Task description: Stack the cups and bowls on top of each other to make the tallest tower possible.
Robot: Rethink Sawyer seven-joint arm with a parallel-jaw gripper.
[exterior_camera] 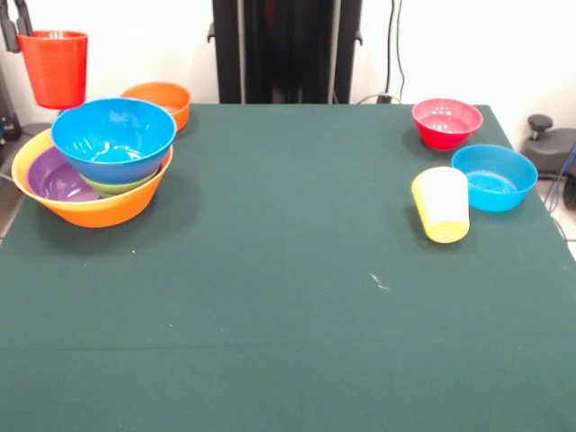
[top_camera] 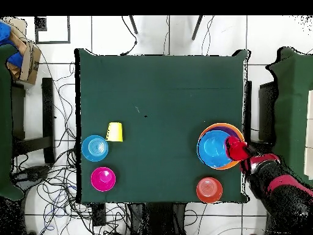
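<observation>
- The tower (exterior_camera: 94, 175) stands at the left edge of the green counter (exterior_camera: 288, 297) in the front view: a large yellow-orange bowl (exterior_camera: 99, 211) as base, a purple bowl (exterior_camera: 54, 175) nested inside it, a green bowl (exterior_camera: 121, 186) showing as a rim above that, and a blue bowl (exterior_camera: 112, 139) on top, sitting slightly off-centre toward the right
- From overhead the same pile (top_camera: 219, 147) sits near the counter's right edge
- A red cup (exterior_camera: 54, 67) hangs upright in the air above and behind the tower's left side, held by the gripper (exterior_camera: 16, 27); only a dark part of the gripper shows at the frame's top left corner, closed on the cup
- Overhead, the red cup (top_camera: 235, 147) appears at the tower's right rim, with the red and black arm (top_camera: 275, 183) reaching in from the lower right
- A small orange bowl (exterior_camera: 160, 102) rests upright just behind the tower, near the counter's far edge
- On the opposite side, a pink-red bowl (exterior_camera: 446, 122), a second blue bowl (exterior_camera: 494, 177) and a yellow cup (exterior_camera: 441, 204) lying on its side cluster together; the yellow cup lies just beside the blue bowl, well apart from the tower
</observation>
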